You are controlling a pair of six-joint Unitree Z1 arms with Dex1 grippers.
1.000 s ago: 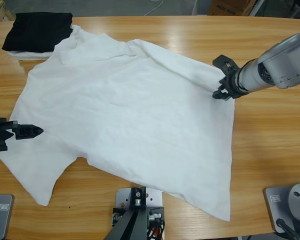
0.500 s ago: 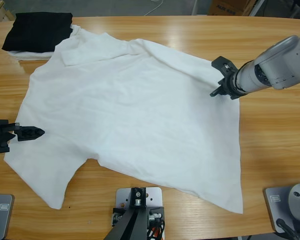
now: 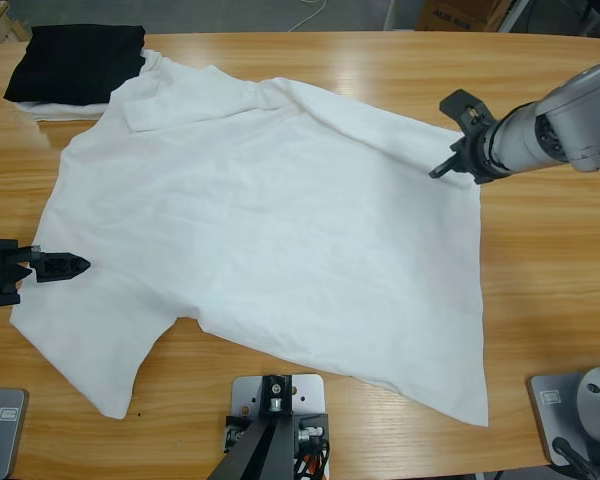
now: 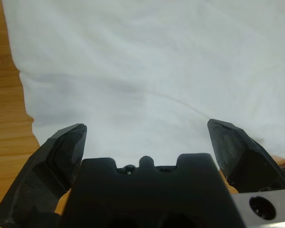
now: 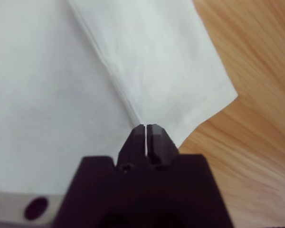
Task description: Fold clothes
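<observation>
One T-shirt (image 3: 260, 220), one black garment (image 3: 75, 60), two arms.

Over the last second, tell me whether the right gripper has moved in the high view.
Yes. The right gripper, shut on the white T-shirt, moved up the picture toward the table's far edge and slightly rightward, dragging the shirt's edge with it.

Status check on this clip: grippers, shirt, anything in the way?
Left gripper open over the shirt. Right gripper shut on the shirt's edge. Shirt spread flat, unfolded. Black garment at its far corner, partly under it.
</observation>
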